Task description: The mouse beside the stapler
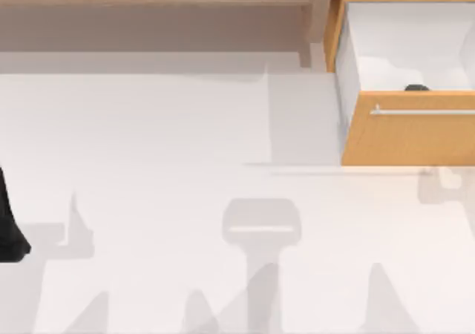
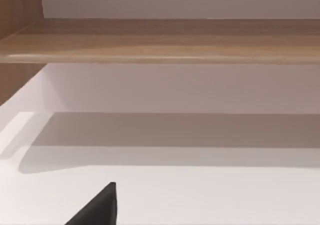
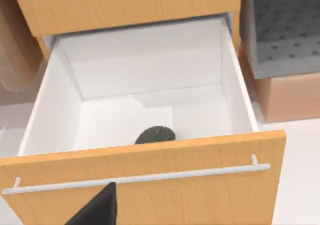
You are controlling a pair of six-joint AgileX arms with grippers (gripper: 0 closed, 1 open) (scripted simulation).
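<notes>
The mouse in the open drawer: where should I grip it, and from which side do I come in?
Grip the mouse across its narrow domed body, coming straight down from above. It lies low on the drawer's white floor, close behind the orange drawer front, so the front and the side walls likely block any sideways approach.

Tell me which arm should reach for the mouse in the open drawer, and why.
Right, probably. The right wrist view looks straight down into the open drawer, with the mouse just behind the drawer front. The left arm sits at the table's far left edge, facing a wooden shelf.
</notes>
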